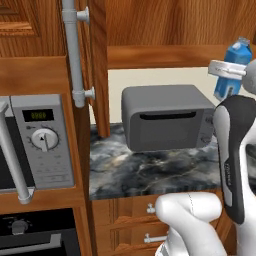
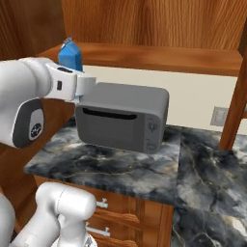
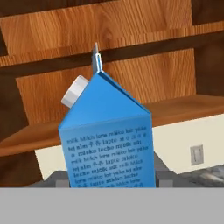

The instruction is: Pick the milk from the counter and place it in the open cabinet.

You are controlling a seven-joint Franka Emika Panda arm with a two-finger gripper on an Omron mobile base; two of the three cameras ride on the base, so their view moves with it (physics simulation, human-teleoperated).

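Observation:
The milk point(image 3: 107, 135), a blue gable-topped carton with a white cap, stands upright between my gripper's point(image 3: 109, 180) dark fingertips point(image 3: 164, 177), which are shut on its lower sides. The left base view has the milk point(image 1: 238, 54) raised at the far right, level with the wooden shelf point(image 1: 165, 55) of the open cabinet, well above the counter point(image 1: 150, 170). My white hand point(image 1: 226, 70) grips it from the front. From the right base view, the milk point(image 2: 70, 54) pokes up behind my forearm, in front of the shelf point(image 2: 154, 57).
A grey toaster point(image 1: 162, 117) sits on the counter under the shelf. The cabinet door point(image 1: 97, 60) with its grey bar handle point(image 1: 74, 50) stands open to the left, and a silver microwave point(image 1: 42, 142) is beside it. A wall outlet point(image 2: 219, 116) lies to the right.

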